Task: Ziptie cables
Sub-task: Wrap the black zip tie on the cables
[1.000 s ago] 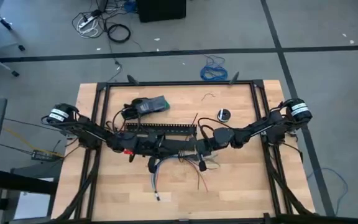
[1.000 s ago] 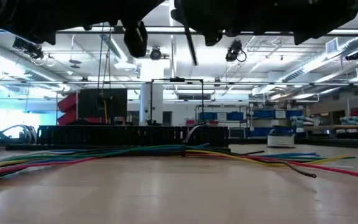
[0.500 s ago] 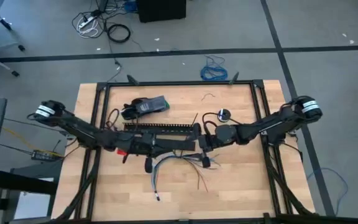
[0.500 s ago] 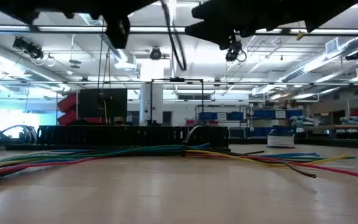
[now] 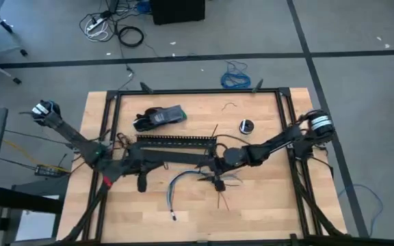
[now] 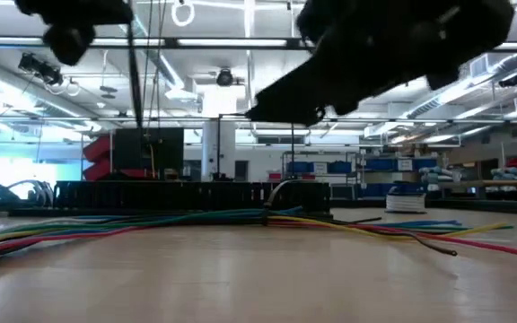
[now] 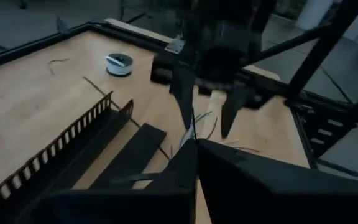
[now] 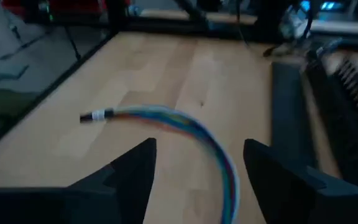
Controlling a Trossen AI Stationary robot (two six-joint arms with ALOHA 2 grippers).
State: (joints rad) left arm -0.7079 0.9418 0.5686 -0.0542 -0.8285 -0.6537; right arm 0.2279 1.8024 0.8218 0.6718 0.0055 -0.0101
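hovering over the middle of the wooden table, right gripper sits just above the cables, pointing toward the left side. right wrist view: its two dark fingers stand wide apart, nothing between them, the cables curving on the wood ahead, one end capped with a small white tip. same gripper seen head-on in the left wrist view, jaws spread, empty.

left gripper sits to the left of the bundle, near the left end of the black slotted channel, clear of the wires. left wrist view shows its fingers meeting at a narrow seam; cannot tell whether anything thin is pinched there.

cables lie loose on the table between the two grippers, just in front of the channel; splayed ends fan out below the right gripper. low view: coloured wires flat on the wood, spreading to both sides, channel behind them.

one thin black strip lies slanted beyond the channel; likely a ziptie, too fine to be sure. small round spool near the right rail. dark handheld device at the far left part.
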